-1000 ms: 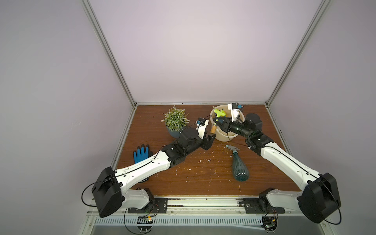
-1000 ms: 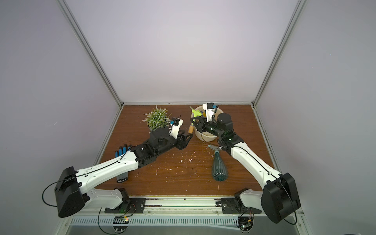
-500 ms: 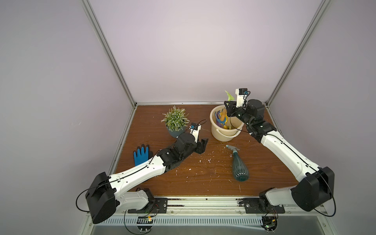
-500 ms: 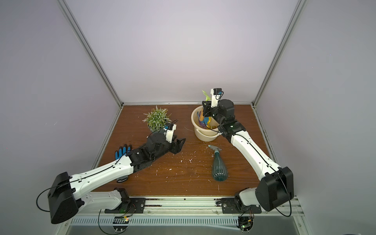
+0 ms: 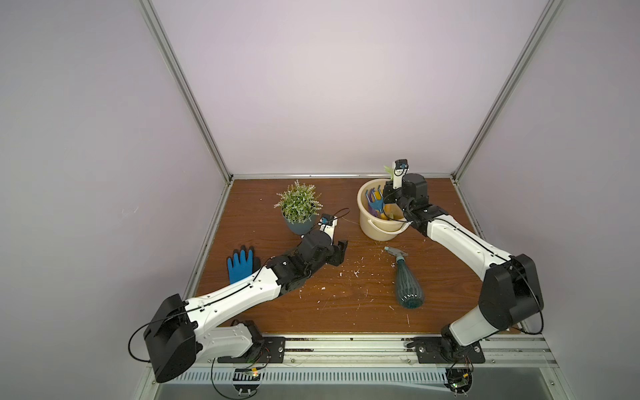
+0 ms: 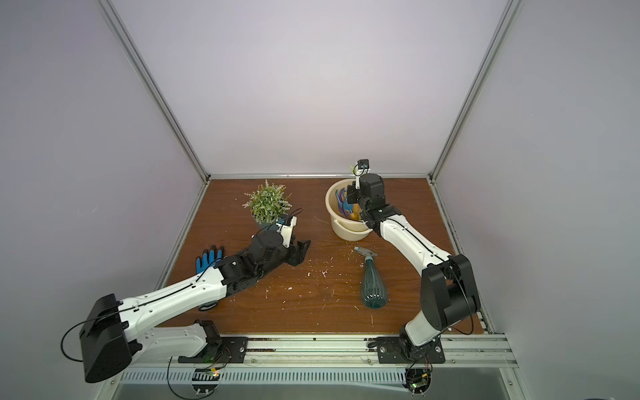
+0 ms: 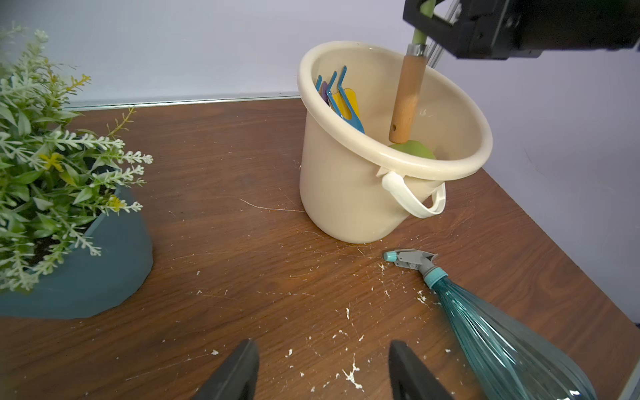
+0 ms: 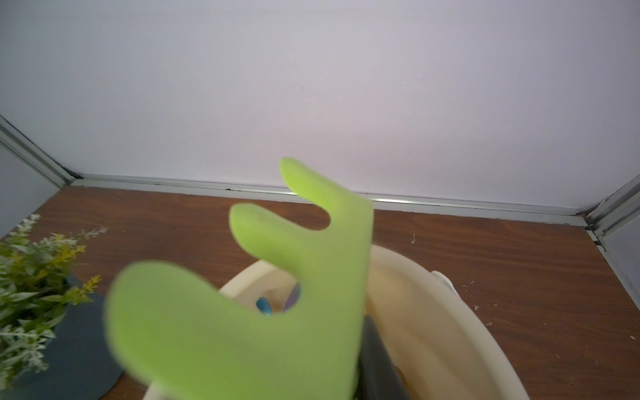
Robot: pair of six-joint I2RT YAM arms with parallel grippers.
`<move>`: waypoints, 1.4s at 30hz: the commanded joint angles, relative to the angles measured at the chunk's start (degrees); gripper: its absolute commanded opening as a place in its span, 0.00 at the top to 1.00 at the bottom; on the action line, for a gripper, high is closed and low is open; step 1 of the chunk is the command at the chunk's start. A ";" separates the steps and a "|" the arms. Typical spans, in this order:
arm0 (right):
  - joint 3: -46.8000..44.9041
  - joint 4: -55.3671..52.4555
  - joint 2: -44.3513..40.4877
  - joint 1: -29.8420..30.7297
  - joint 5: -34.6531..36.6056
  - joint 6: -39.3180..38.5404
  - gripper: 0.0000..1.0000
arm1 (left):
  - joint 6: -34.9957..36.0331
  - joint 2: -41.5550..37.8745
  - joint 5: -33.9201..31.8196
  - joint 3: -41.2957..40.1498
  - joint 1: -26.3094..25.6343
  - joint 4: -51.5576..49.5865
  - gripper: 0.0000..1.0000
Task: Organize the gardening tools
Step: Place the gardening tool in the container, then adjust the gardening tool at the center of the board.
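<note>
At the back of the table (image 5: 346,304), the plant (image 5: 298,204) stands left of the bucket (image 5: 375,228), which holds several tools (image 5: 374,204). The right gripper (image 7: 425,20) hangs a fork (image 7: 407,100) over it, handle down inside the rim. The bottle (image 5: 408,287) lies before the bucket. The glove (image 5: 240,265) lies at the left edge, before the plant.

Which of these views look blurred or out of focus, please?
Right wrist view: the lime fork sits close to the lens, blurred, hiding much of the bucket. Left wrist view: sharp on bucket and spray bottle. Both top views: evenly lit, sharp throughout.
</note>
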 commanded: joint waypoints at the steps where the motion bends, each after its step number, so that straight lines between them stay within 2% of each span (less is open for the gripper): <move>1: -0.80 4.82 0.52 -0.19 2.69 -2.28 0.95 | -0.77 -1.22 -1.19 -0.38 0.62 -1.23 0.36; 8: -1.05 5.39 3.32 -0.18 2.80 -2.65 0.90 | -1.12 -1.25 -1.24 -1.03 0.71 -1.07 0.36; 21: -0.54 3.31 2.61 -0.20 1.88 -1.69 0.68 | -1.03 -0.22 -0.76 -1.77 0.91 -0.10 0.36; 25: 0.40 1.92 1.71 -0.07 1.86 -1.32 0.65 | -0.90 -0.31 -0.73 -1.95 1.05 -0.14 0.36; 31: 1.09 -0.62 -1.42 0.04 0.01 -0.05 0.65 | -0.95 -0.14 -0.66 -2.14 1.29 -0.07 0.34; 38: 0.60 -6.01 -7.53 0.13 -2.81 2.58 0.52 | -0.55 1.35 0.29 -1.24 1.76 0.58 0.31; 42: 1.05 -13.11 -12.45 0.09 -3.57 5.99 0.47 | 0.35 3.13 1.19 0.11 1.75 0.41 0.31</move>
